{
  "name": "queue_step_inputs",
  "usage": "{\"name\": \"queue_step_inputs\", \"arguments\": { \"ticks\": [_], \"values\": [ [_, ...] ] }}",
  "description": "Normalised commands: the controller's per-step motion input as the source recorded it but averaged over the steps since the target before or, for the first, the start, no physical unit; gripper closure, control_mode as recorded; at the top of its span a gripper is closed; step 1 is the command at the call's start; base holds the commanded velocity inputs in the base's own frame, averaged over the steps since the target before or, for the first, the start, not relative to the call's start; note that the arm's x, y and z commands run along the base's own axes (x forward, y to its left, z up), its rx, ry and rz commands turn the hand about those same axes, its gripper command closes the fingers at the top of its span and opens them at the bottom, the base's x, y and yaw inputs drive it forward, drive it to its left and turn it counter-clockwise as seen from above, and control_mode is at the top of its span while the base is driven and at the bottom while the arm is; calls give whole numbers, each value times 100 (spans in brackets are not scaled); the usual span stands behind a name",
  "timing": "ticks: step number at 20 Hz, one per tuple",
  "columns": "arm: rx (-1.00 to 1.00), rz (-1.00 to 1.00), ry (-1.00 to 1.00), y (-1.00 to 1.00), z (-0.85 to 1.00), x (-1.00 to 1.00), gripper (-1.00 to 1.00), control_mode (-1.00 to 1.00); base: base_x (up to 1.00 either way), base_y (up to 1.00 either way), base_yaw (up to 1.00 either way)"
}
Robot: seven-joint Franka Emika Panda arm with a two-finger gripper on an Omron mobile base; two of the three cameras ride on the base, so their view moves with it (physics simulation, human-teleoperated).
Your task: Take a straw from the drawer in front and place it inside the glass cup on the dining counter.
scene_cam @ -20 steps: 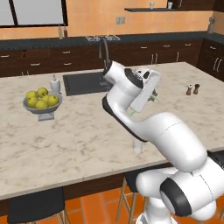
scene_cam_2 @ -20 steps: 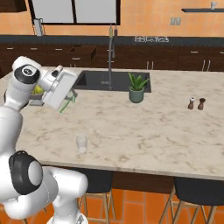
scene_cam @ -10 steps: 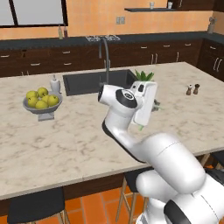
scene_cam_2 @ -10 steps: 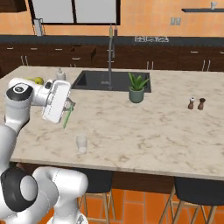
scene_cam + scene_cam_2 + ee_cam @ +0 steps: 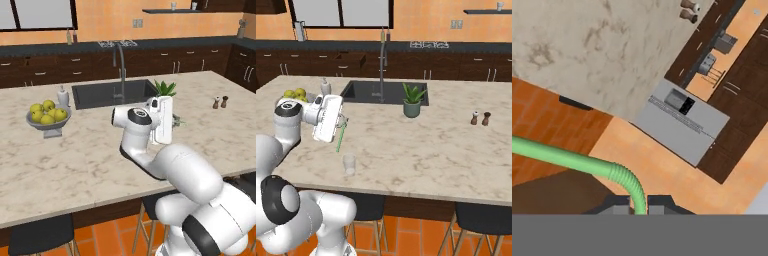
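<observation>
My gripper (image 5: 343, 122) is shut on the light-green straw (image 5: 340, 138), which hangs down from it over the beige dining counter (image 5: 421, 145). The glass cup (image 5: 349, 164) stands upright near the counter's front edge, just below and slightly right of the straw's lower end, with a gap between them. In the hand view the straw (image 5: 572, 161) runs from the left edge, bends, and ends between the fingertips (image 5: 618, 204). In the left base view the white hand (image 5: 162, 120) is held over the counter (image 5: 75, 160). A dark drawer (image 5: 351, 60) stands pulled out of the back cabinets.
A potted plant (image 5: 412, 100) stands by the dark sink (image 5: 363, 90) with its tall tap (image 5: 382, 65). A fruit bowl (image 5: 47, 116) and soap bottle (image 5: 62, 95) are on the left, salt and pepper shakers (image 5: 480, 118) on the right. Stools stand below the near edge.
The hand has swung down and toward the counter's near edge with the straw still in it, bringing the straw's lower end close above the glass cup. The cup has not moved.
</observation>
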Motion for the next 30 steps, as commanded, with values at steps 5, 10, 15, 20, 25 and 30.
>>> {"name": "queue_step_inputs", "arguments": {
  "ticks": [5,10,15,20,25,30],
  "values": [
    [-10,-6,-1,8,-42,16,100,-100,0,0,0],
    [-7,-6,-13,11,-30,2,100,-100,0,0,0],
    [-9,-6,-20,4,-14,14,100,-100,0,0,0],
    [-4,-5,-15,2,-13,8,100,-100,0,0,0],
    [0,-6,-3,7,-11,0,100,-100,0,0,0],
    [0,-6,0,7,-16,0,100,-100,0,0,0]
  ]
}}
